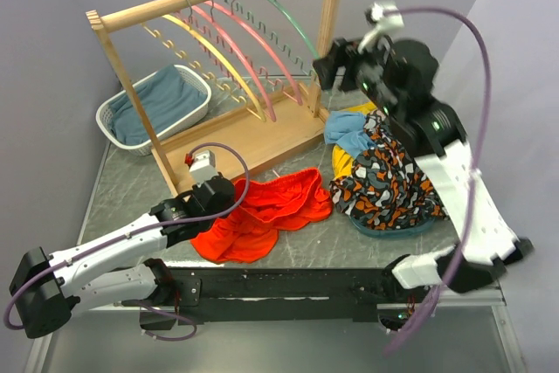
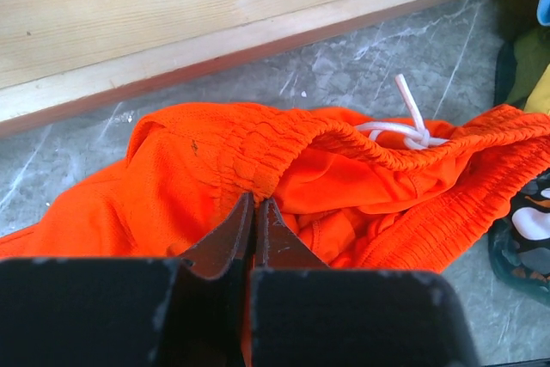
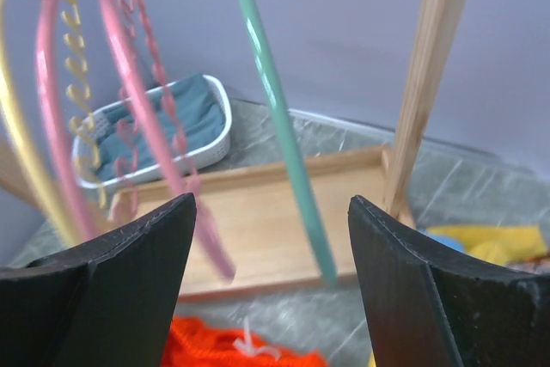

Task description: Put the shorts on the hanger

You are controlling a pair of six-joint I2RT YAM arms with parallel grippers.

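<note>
**Step in hand, as judged:** raise the shorts by the waistband while the other arm takes the hanger.

Your left pincer was clenched on a fold of the gathered elastic waistband. This was a sound place to grip, since the doubled band should slip less than the thin leg fabric. You should confirm that the fold sat fully between the fingers before raising. Lift slowly so that the slack cloth clears the rack base.

Your right pincer was released, with the jaws wide. The mint-green hanger hung between and beyond them, untouched. Close on its arc only, keeping apart from the pink hangers beside it.

**Condition of the shorts:** they lay crumpled on the desk, just in front of the rack base and just beside the patterned garment on their right. They were plain orange-red and looked thin and limp, with a white drawstring knotted at the waistband — likely to sag and fold when lifted from one point.
</note>
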